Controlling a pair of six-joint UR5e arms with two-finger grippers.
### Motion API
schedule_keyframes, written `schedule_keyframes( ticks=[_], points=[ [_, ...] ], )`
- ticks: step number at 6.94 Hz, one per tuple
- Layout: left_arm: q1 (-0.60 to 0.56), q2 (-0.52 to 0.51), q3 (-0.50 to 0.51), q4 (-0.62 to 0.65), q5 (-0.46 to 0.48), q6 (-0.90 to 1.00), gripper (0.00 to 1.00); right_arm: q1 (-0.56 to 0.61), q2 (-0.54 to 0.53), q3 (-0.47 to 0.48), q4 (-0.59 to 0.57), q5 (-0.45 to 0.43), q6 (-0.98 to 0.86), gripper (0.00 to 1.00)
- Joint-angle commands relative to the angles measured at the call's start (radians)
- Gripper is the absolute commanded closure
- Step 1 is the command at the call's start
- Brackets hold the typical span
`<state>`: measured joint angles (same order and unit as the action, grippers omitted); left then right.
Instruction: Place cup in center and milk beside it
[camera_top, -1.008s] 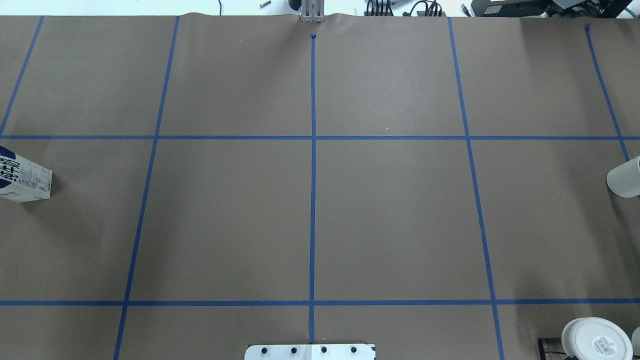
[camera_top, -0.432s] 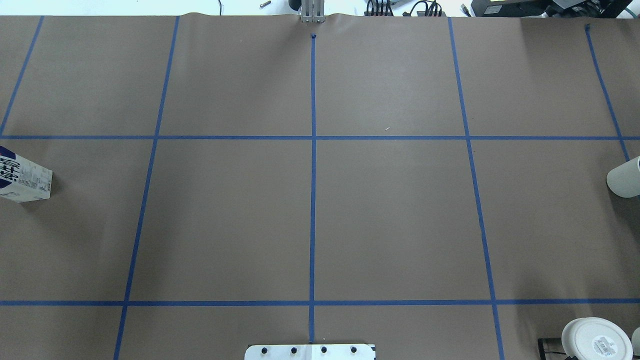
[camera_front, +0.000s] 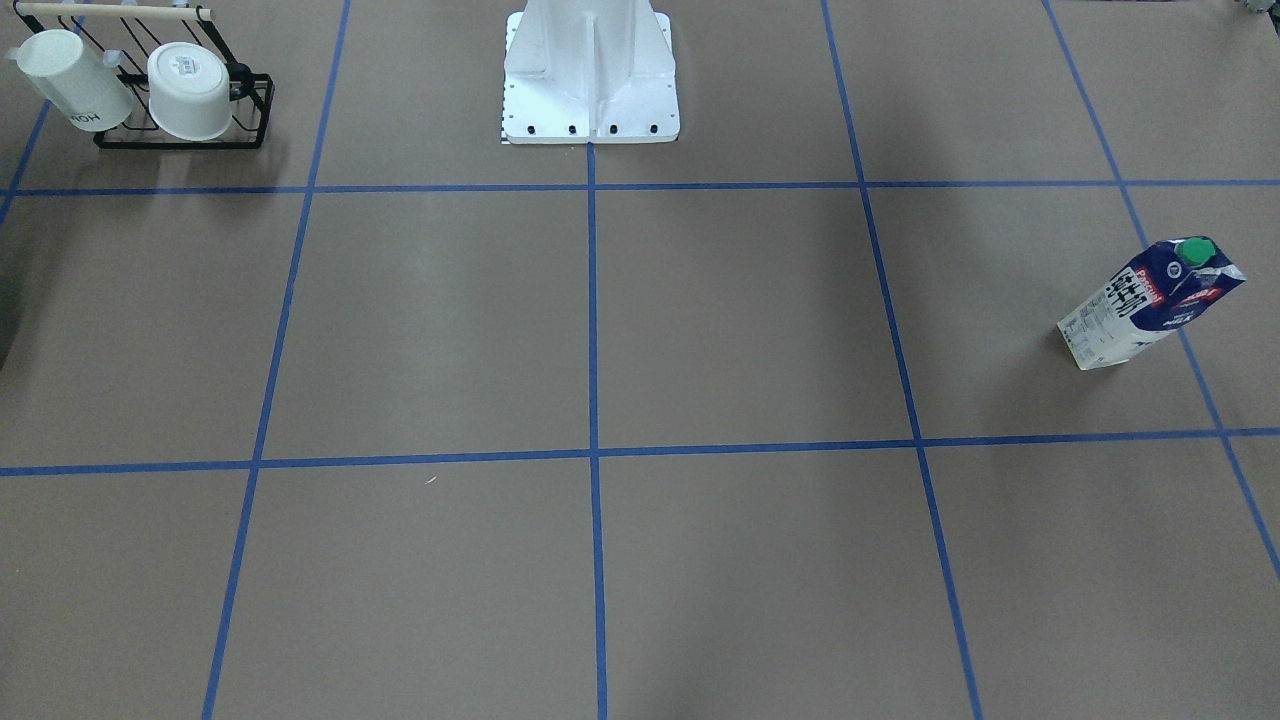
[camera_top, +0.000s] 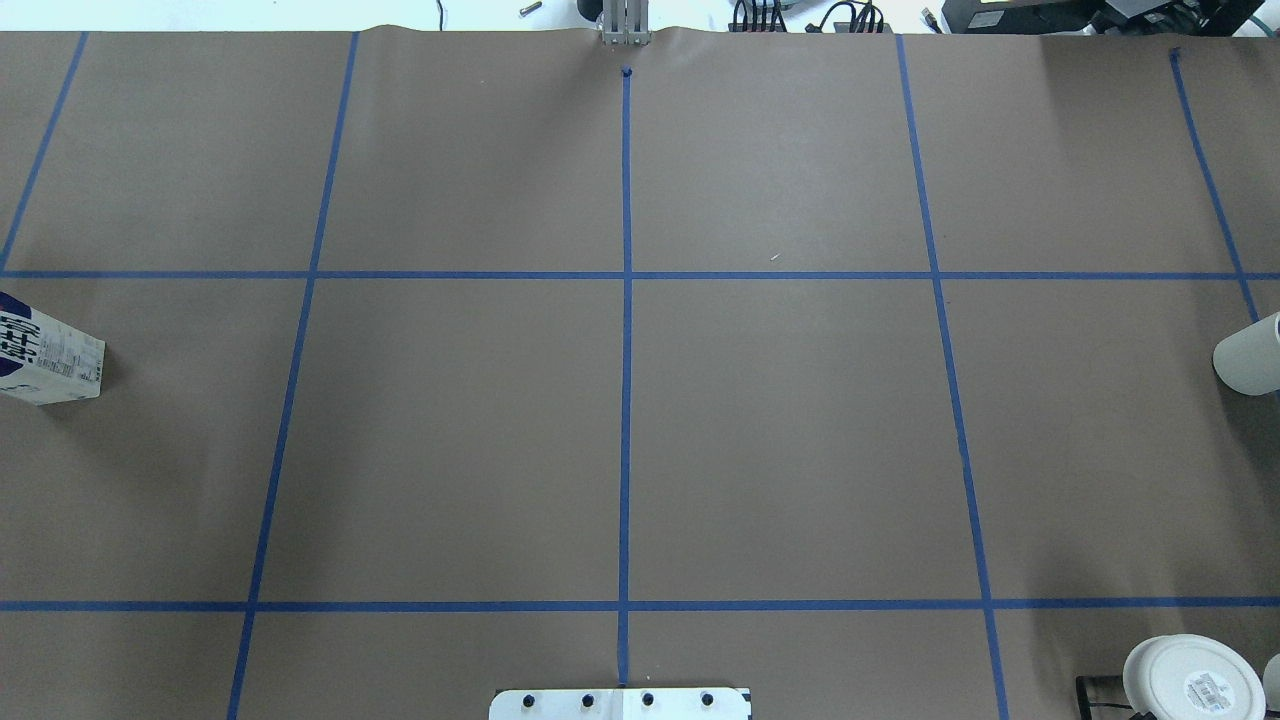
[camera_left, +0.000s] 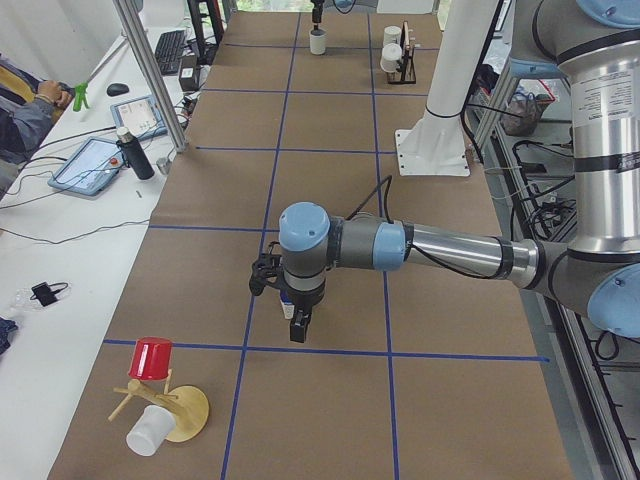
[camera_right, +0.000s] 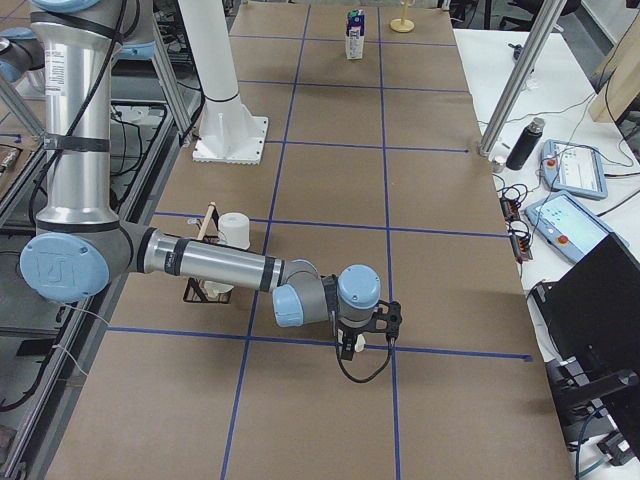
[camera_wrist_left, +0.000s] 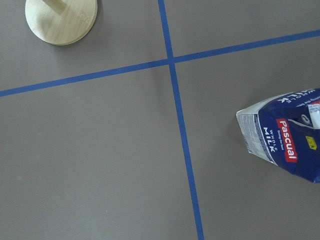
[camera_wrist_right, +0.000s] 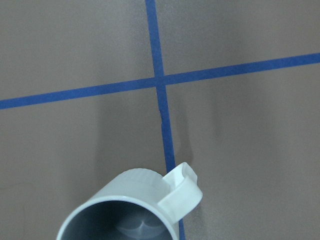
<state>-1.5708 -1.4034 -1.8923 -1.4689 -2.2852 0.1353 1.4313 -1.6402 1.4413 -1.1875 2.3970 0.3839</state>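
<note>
The cup (camera_top: 1250, 353), a plain white mug, stands at the overhead view's right edge. It fills the bottom of the right wrist view (camera_wrist_right: 132, 207), handle to the right. The milk (camera_front: 1150, 300), a blue and white carton with a green cap, stands upright at the overhead view's left edge (camera_top: 45, 350) and shows in the left wrist view (camera_wrist_left: 287, 145). My left gripper (camera_left: 298, 328) hangs high by the milk. My right gripper (camera_right: 357, 345) hangs low over the cup's spot. Both grippers show only in side views, and both are open.
A black wire rack (camera_front: 185, 140) near the robot's base (camera_front: 590, 75) holds two white mugs, one with lettering (camera_front: 70, 70). A wooden stand with a red cup (camera_left: 152, 358) stands at the table's left end. Blue tape lines grid the brown table.
</note>
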Motion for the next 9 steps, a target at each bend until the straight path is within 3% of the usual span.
schedule_keyframes(
  ticks=[1,2,3,4,5,7,9],
  points=[
    [0.0,0.0,-0.001,-0.001,0.001,0.0,0.02,-0.032,0.0,-0.013,0.0,-0.001,0.032,0.0],
    [0.0,0.0,-0.002,-0.001,0.001,0.0,0.02,-0.044,0.0,-0.015,0.0,-0.001,0.042,0.0],
    [0.0,0.0,-0.002,-0.001,0.001,0.0,0.02,-0.057,-0.001,-0.015,-0.001,-0.001,0.043,0.12],
    [0.0,0.0,-0.002,-0.001,0.001,0.0,0.02,-0.063,0.0,-0.013,-0.006,-0.001,0.043,0.9],
    [0.0,0.0,-0.004,-0.001,0.0,-0.002,0.02,-0.064,0.002,-0.01,-0.006,-0.001,0.043,1.0],
    [0.0,0.0,-0.008,-0.001,-0.004,-0.014,0.02,-0.071,0.002,0.026,-0.003,0.004,0.043,1.0],
    [0.0,0.0,-0.014,-0.001,-0.004,-0.014,0.02,-0.162,0.008,0.198,-0.015,-0.009,0.094,1.0]
  ],
)
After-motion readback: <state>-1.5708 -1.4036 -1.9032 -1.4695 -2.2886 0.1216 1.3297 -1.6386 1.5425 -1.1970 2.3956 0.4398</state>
